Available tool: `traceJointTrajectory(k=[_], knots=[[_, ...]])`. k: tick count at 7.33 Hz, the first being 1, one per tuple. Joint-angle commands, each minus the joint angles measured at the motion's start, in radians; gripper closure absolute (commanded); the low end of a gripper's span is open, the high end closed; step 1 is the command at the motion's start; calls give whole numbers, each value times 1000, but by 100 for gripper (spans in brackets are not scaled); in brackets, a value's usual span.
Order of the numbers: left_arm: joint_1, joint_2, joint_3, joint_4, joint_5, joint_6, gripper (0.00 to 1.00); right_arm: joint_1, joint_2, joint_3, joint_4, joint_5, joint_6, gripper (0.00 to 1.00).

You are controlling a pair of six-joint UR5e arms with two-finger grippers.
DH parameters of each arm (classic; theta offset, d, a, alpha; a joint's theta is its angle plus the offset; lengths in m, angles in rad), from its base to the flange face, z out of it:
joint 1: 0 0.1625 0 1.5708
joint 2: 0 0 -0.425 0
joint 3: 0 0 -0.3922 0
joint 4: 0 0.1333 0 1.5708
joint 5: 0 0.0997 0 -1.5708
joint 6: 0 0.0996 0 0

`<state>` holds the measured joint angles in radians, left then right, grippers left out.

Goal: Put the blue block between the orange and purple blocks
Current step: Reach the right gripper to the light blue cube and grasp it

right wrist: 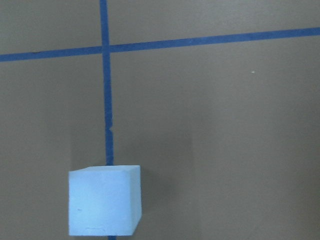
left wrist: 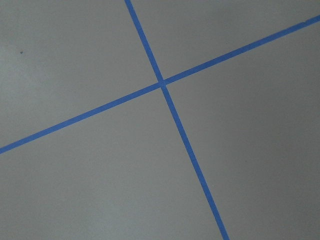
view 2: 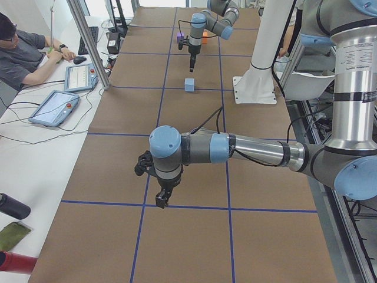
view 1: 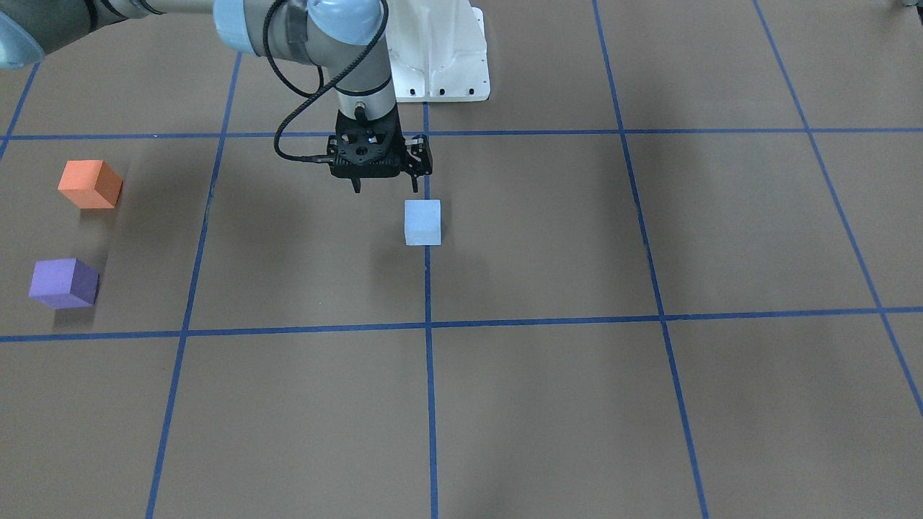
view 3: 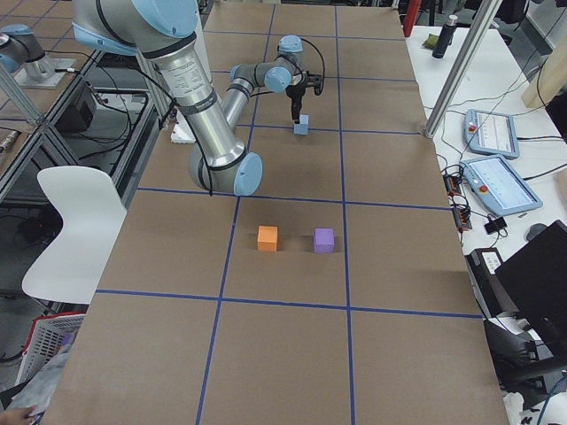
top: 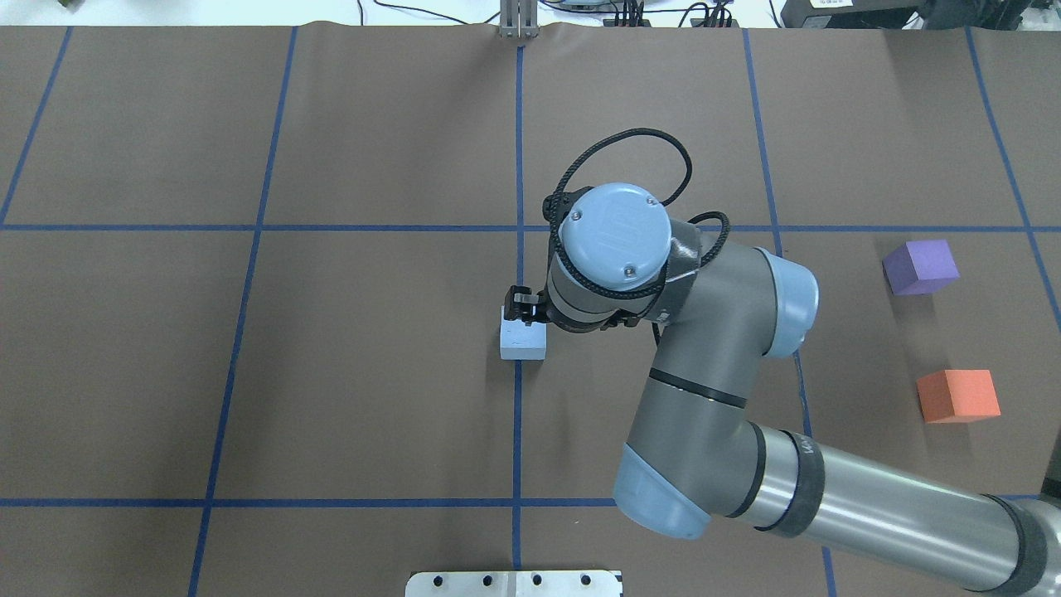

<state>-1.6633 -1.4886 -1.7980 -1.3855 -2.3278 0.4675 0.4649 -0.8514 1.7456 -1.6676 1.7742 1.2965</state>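
Black right gripper [view 1: 386, 189]: jaws spread wide, empty, poised over the table [view 1: 577, 404]; blue block [view 1: 422, 222] sits on a tape line [view 1: 428, 288] just below it, slightly off toward the robot's left, so I judge a small shift precedes the descent. Orange block [view 1: 90, 184] and purple block [view 1: 63, 282]: near each other, gap between, well off on the robot's right; left gripper [view 2: 162, 197]: far down the table, wide open; right arm plainly the nearer to all three blocks.

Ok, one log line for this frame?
right gripper open near blue block | not grasped | orange block, purple block apart
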Motion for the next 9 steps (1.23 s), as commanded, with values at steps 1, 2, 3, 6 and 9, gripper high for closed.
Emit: traceJointTrajectory(k=[1, 2, 3, 6, 9], knots=[[-4, 22, -30, -3, -2, 0, 0, -22, 64, -107, 23, -28, -2, 0], [-4, 22, -31, -3, -2, -1, 0, -28, 63, -145, 75, -35, 1, 0], [-4, 22, -31, -3, -2, -1, 0, -32, 66, -173, 107, -42, 1, 0], [-3, 40, -40, -3, -2, -1, 0, -51, 67, -219, 127, -82, -2, 0], [-4, 40, -38, -3, -2, -1, 0, -63, 71, -268, 189, -85, 7, 8]])
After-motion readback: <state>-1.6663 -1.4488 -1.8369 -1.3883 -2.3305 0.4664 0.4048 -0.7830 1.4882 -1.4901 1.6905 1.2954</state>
